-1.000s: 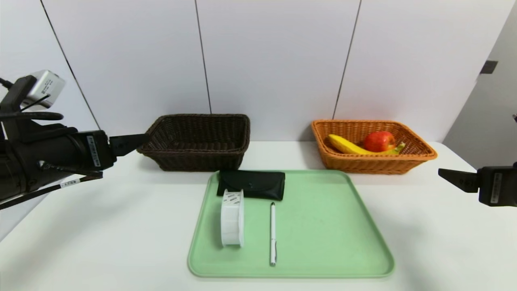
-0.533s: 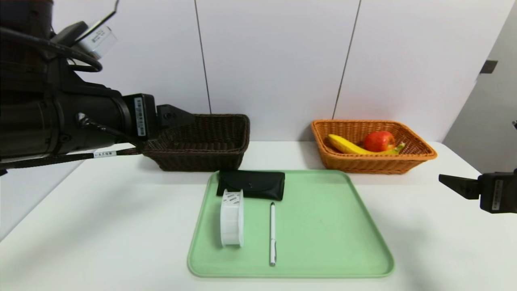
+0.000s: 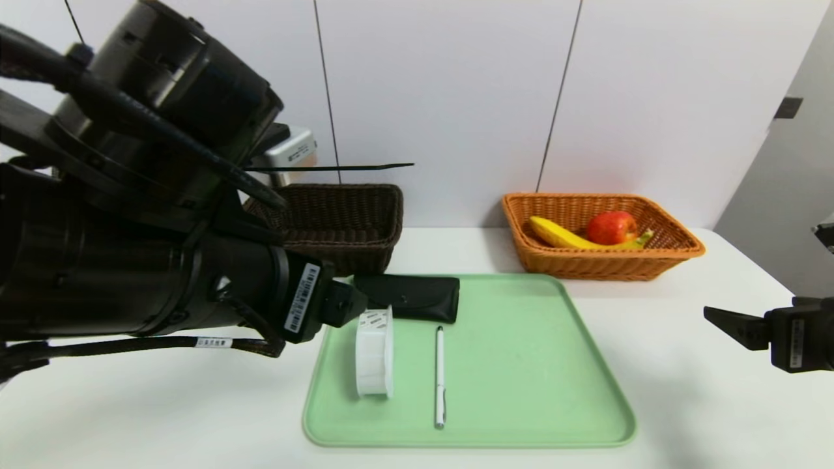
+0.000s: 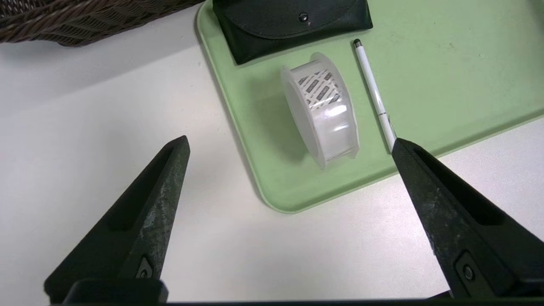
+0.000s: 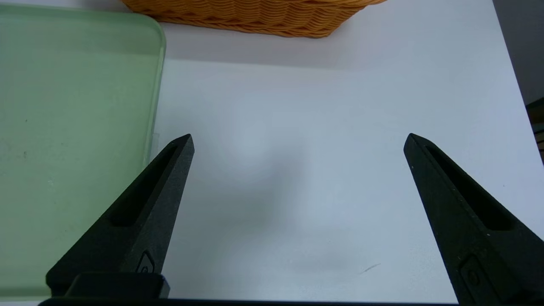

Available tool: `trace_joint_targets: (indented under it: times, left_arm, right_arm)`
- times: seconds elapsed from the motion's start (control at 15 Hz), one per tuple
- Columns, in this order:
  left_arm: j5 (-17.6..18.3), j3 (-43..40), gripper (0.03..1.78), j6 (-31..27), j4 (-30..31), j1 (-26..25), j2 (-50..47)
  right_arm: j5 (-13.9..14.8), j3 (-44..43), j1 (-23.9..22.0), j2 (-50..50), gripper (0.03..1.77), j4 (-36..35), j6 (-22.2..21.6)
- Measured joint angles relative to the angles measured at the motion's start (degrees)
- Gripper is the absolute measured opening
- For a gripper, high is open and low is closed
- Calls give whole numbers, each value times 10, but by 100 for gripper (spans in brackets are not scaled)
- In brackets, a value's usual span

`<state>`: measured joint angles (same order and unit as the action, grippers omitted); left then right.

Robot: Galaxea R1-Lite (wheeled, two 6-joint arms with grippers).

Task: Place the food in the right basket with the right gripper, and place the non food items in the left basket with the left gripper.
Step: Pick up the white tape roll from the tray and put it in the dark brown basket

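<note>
Head view: I have the left gripper (image 3: 348,305) raised over the table (image 3: 163,404) at the left edge of the green tray (image 3: 521,365), its tip just beside the roll of tape (image 3: 374,352). From here I cannot tell how its jaws stand. On the tray I see three items: the roll of tape standing on its edge, a white pen (image 3: 440,376) lying just beside it on the right, and a black case (image 3: 407,297) along the far edge, just short of the roll's far end. The dark basket (image 3: 326,225) stands behind the tray's left corner; the orange basket (image 3: 603,234) stands behind its right corner and holds a banana (image 3: 560,234) and an apple (image 3: 611,227). The right gripper (image 3: 723,321) hovers at the table's right side, well apart from the tray.

Left wrist view: I read the left gripper (image 4: 289,146) as spread wide and holding nothing. The roll of tape (image 4: 321,108), the white pen (image 4: 374,93) and the black case (image 4: 289,23) lie beyond the fingertips (image 4: 180,146); the dark basket (image 4: 85,21) shows at a corner.

Right wrist view: the right gripper (image 5: 297,142) is also spread wide and empty, above bare table (image 5: 297,127), with the tray's edge (image 5: 155,85) to one side and the orange basket (image 5: 255,17) beyond.
</note>
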<state>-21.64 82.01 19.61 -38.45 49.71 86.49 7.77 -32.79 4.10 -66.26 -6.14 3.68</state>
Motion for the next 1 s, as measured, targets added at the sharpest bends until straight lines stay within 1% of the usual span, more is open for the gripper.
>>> trace_joint_targets:
  times: [0.2,0.33,0.67,1.0]
  left_arm:
    - [-8,40,169,20,-1,30,35]
    - [-11,59,169,37,-19,42,57]
    - [-48,74,169,39,-75,54,99]
    - [-50,89,169,64,-79,56,135]
  right_arm:
    - [0,23,0,7,170,-11,11]
    - [0,33,0,11,170,-11,16]
    - [0,48,9,16,170,-11,23]
    - [1,59,17,16,170,-12,24]
